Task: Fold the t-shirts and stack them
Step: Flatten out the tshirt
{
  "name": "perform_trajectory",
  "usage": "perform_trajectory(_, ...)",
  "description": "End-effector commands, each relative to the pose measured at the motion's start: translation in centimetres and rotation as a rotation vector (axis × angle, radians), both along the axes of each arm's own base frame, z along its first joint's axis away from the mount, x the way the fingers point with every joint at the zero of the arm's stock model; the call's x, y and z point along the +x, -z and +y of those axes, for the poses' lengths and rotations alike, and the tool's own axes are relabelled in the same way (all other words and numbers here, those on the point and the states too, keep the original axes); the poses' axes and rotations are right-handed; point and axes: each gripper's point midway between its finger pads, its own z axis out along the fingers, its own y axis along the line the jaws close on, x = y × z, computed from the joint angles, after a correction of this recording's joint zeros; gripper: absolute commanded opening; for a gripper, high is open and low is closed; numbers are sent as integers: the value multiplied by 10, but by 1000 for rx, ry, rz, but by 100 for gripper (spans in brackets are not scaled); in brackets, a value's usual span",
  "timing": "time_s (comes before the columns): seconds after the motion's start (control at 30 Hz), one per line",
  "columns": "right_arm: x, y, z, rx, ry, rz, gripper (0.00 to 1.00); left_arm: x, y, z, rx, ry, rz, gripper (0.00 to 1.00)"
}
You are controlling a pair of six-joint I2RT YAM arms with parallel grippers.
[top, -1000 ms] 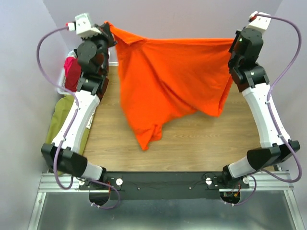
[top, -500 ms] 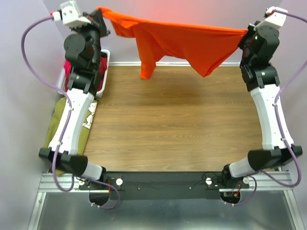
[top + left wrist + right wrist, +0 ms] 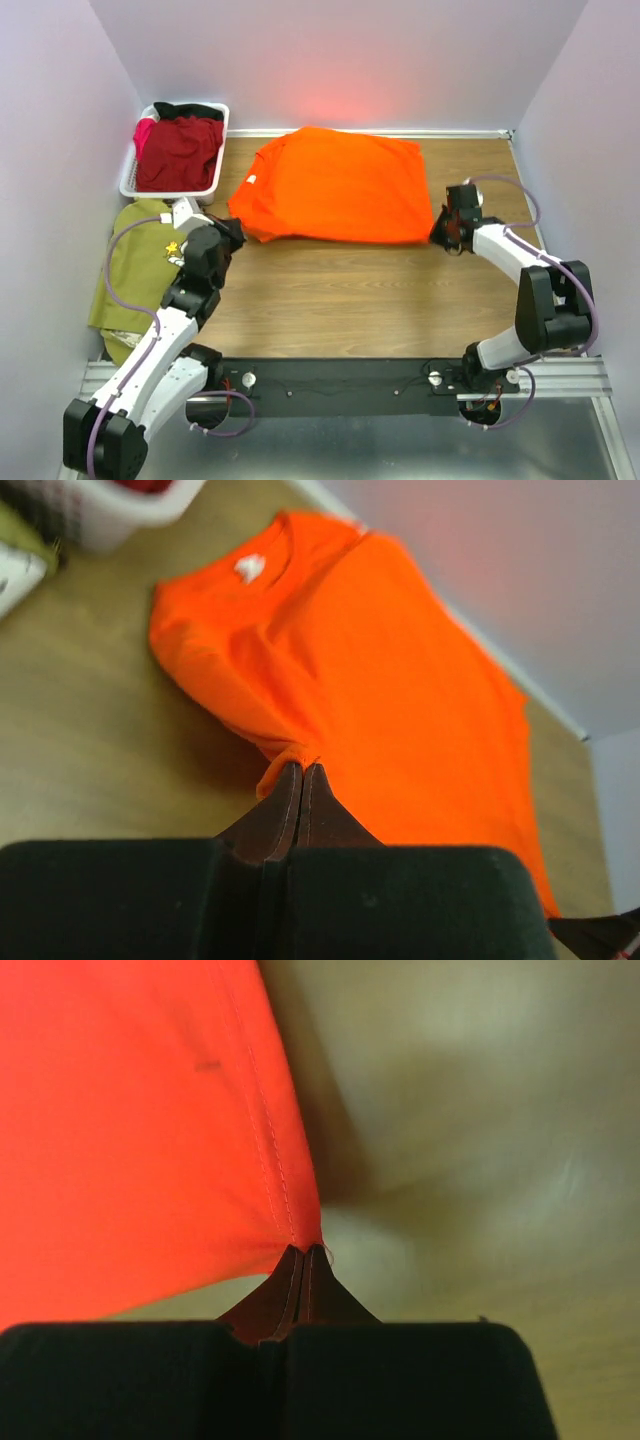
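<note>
Jaws, left: the left gripper [image 3: 236,233] has its fingers pressed fully together, pinching the near-left corner of the orange t-shirt [image 3: 335,185]; in the left wrist view a small bunch of cloth sits right at the fingertips [image 3: 302,772].
Jaws, right: the right gripper [image 3: 441,232] is likewise clamped tight, with the stitched hem corner of the orange t-shirt [image 3: 130,1110] caught at its tips [image 3: 305,1252].
Orange t-shirt, position: lying on the table [image 3: 340,290] toward its far side, between the two arms, collar and neck label [image 3: 250,568] toward the left, body running rightward.
Orange t-shirt, lie: mostly smooth; slightly gathered at both pinched near corners.
Other shirts: a dark red t-shirt [image 3: 180,152] lies in the white basket [image 3: 168,192] at the far left; an olive green t-shirt [image 3: 130,265] lies on the table's left edge, near the left arm.
Step in hand: by the look of it, spreading the orange t-shirt flat before the first fold; no fold line is evident, and nothing is stacked.
Next move, requirements: probably either let go of both corners to settle the cloth, or lift them together and carry them toward the far edge. Both arms should travel evenly, so that the hem lands square.
</note>
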Motion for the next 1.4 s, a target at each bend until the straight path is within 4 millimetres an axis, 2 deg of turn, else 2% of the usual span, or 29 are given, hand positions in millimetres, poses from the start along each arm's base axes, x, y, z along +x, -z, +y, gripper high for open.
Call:
perform_trajectory(0.0, -51, 32, 23, 181, 45, 119, 1, -16, 30, 7, -51, -81, 91, 0)
perform_trajectory(0.03, -65, 40, 28, 208, 32, 152, 1, -17, 34, 10, -37, -103, 108, 0)
perform_trajectory(0.13, -85, 42, 29, 229, 40, 189, 1, -19, 48, 12, -11, -112, 157, 0)
perform_trajectory(0.23, -99, 45, 25, 216, 53, 225, 1, -20, 58, 11, -10, -121, 187, 0)
perform_trajectory(0.33, -101, 39, 19, 188, 67, 211, 2, -19, 69, 11, 3, -134, 214, 0)
perform_trajectory(0.43, -96, 30, 10, 142, 86, 179, 7, -16, 73, 7, 14, -124, 235, 0)
perform_trajectory(0.53, -91, 26, 5, 109, 89, 173, 19, -12, 73, 4, 23, -119, 246, 0)
perform_trajectory(0.57, -90, 27, 1, 92, 97, 174, 27, -9, 71, 2, 23, -119, 243, 0)
perform_trajectory(0.67, -88, 28, -5, 55, 110, 174, 36, -6, 65, 2, 33, -129, 233, 0)
perform_trajectory(0.77, -82, 27, -11, 18, 123, 164, 38, -4, 59, 4, 35, -142, 215, 0)
perform_trajectory(0.93, -70, 30, -10, 5, 99, 152, 38, -1, 56, 4, 50, -144, 213, 0)
perform_trajectory(1.1, -62, 46, -6, 11, 81, 188, 38, -2, 57, 4, 61, -137, 218, 0)
perform_trajectory(1.27, -60, 59, 1, 24, 62, 211, 38, -12, 67, 0, 80, -99, 251, 0)
perform_trajectory(1.37, -59, 63, 2, 18, 57, 218, 37, -22, 82, -4, 101, -68, 306, 9)
